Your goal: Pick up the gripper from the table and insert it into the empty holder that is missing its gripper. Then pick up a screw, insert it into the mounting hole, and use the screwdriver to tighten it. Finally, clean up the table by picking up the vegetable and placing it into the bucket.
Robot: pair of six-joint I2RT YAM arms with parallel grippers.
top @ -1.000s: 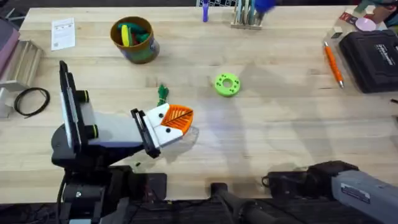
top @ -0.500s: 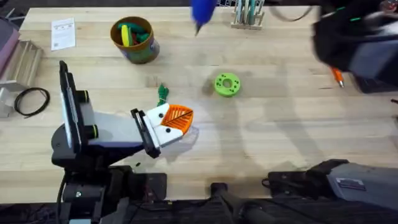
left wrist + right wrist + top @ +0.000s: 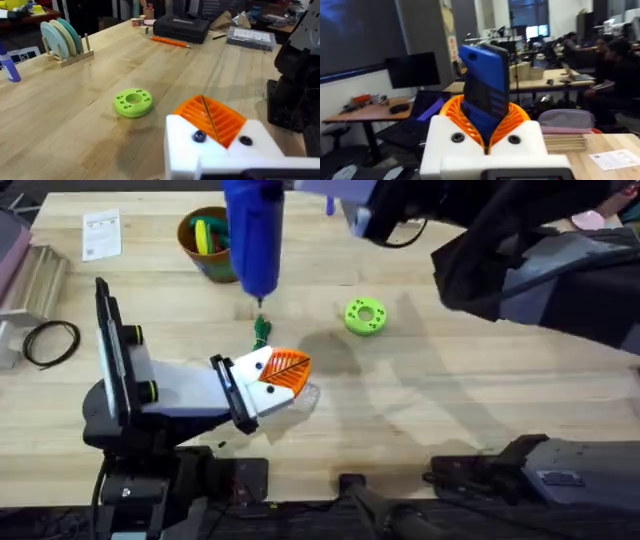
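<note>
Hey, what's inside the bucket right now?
The bucket holds yellow and green toy pieces. The screwdriver, held by the right gripper, covers its right side, hiding whatever lies there.

A light-wood plank table (image 3: 420, 420) carries a scatter of small things. At the far left edge lie a white paper card (image 3: 101, 233) and a coiled black cable (image 3: 50, 342), with an orange-rimmed bucket (image 3: 215, 245) standing farther in. Near the middle lie a small dark-green vegetable (image 3: 262, 330) and a lime-green ring-shaped disc (image 3: 365, 316), and a wooden rack of discs (image 3: 62, 40) stands at the far edge.
</note>
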